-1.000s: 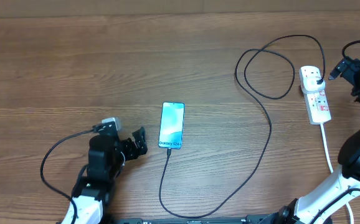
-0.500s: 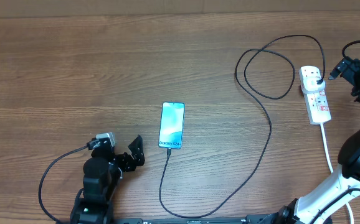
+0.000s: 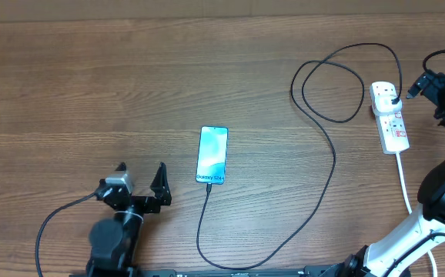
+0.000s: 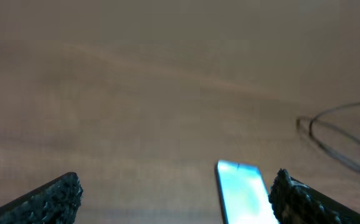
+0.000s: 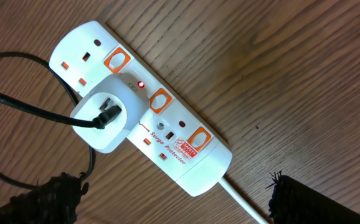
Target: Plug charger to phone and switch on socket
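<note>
Grippers both released, charger laid from phone to socket

My left gripper hangs with its jaws spread wide and nothing between them, near the phone's near-left corner but not touching it. The phone lies face up on the wooden table, blue screen lit. The charger meets the phone's near edge, then curves right and loops to a white adapter seated in the socket. A small red light glows beside the adapter. My right gripper is likewise spread and empty, close to the socket's right side, clear of it.
</note>
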